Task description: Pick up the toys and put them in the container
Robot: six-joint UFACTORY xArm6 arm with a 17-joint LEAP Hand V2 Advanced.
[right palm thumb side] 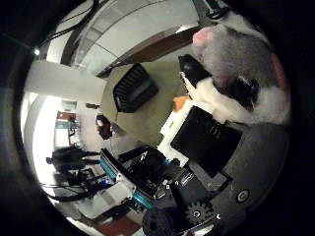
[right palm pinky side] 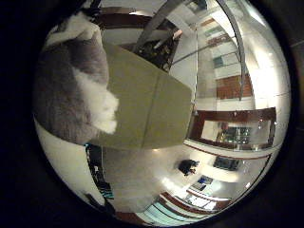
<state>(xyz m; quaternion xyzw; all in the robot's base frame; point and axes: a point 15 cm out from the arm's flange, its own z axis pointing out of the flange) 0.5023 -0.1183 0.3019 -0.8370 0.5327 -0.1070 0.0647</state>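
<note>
A grey and white plush toy [right palm pinky side: 66,95] with pink patches fills one side of both palm views, pressed close against the palm. My right hand [right palm thumb side: 206,132] has its white and black fingers curled against the toy, holding it well above the olive-green table [right palm pinky side: 147,104]. A black slatted container [right palm thumb side: 134,88] stands on that table, apart from the hand. A small orange thing [right palm thumb side: 179,102] shows just past a finger; I cannot tell what it is.
The table's edges [right palm pinky side: 187,114] are in view with pale floor beyond them. White walls and dark wooden furniture [right palm pinky side: 232,128] surround the area.
</note>
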